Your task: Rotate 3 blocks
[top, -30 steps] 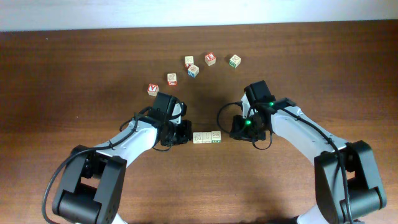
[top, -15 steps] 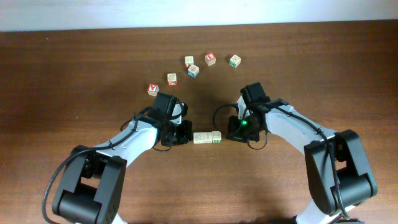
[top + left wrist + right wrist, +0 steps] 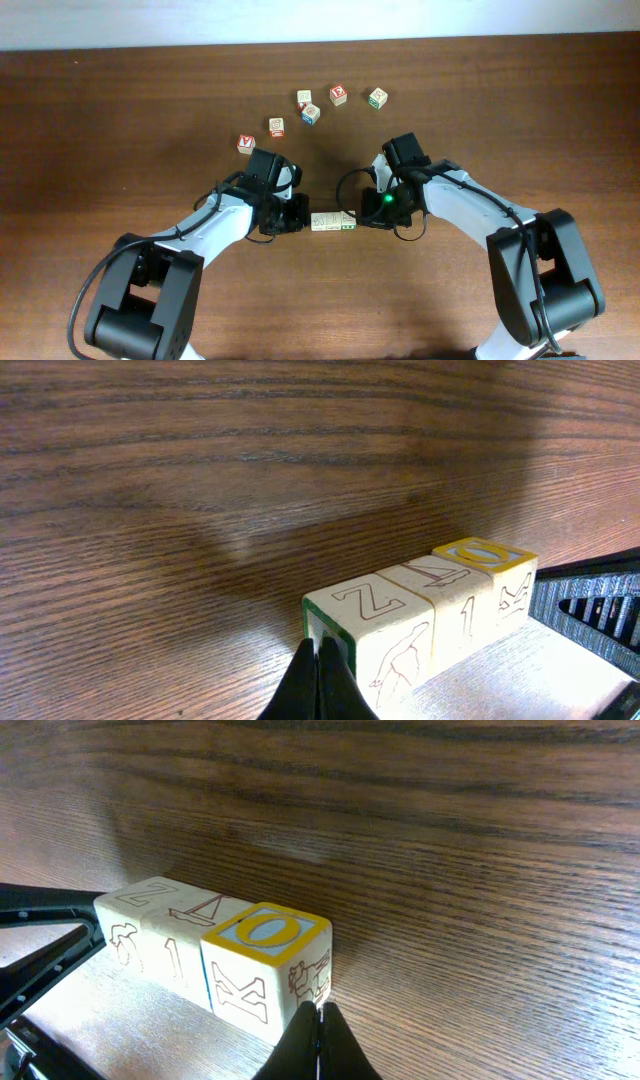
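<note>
I see left gripper (image 3: 318, 665) and right gripper (image 3: 320, 1028) pinched shut, empty, flanking the blocks (image 3: 332, 221); overhead, their letters blur.

A dark wood-grain table (image 3: 120, 110) carries three pale blocks (image 3: 331, 221) touching in a row at centre; six loose letter cubes (image 3: 338, 94) lie scattered farther back.

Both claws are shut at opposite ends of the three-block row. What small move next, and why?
Probably move the right claw inward to press the row of blocks between the claws: the shut left claw sits at the Z block end and the shut right claw at the O block end.
</note>
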Tool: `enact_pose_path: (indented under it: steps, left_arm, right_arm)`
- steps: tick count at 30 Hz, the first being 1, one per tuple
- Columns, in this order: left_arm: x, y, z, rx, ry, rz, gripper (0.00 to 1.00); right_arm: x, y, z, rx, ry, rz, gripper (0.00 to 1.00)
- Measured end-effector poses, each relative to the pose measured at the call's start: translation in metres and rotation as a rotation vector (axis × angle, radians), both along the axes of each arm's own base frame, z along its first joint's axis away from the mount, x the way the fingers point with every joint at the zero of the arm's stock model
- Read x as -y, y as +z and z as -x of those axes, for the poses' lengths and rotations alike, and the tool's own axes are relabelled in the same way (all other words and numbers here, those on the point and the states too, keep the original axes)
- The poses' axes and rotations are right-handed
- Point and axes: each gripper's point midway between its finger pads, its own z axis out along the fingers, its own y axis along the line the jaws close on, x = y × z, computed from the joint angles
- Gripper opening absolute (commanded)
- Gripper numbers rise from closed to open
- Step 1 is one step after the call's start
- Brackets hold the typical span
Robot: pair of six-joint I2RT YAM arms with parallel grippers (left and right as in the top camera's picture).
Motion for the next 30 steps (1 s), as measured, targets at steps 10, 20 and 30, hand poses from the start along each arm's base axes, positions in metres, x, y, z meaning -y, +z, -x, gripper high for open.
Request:
enact_pose_path:
  steps: [10, 20, 30]
  left_arm:
    - [0.001, 0.001, 0.000, 0.002, -0.001, 0.005, 0.00]
    - [-0.001, 0.000, -0.001, 0.004, 0.002, -0.002, 0.00]
    - [-0.008, -0.002, -0.005, 0.013, 0.019, -0.031, 0.00]
  right_arm:
    - [-0.001, -0.004, -0.001, -0.003, 0.001, -0.004, 0.04]
    - [-0.004, -0.004, -0.001, 0.020, 0.046, -0.021, 0.04]
    - [-0.015, 0.000, 0.005, 0.097, 0.125, 0.068, 0.04]
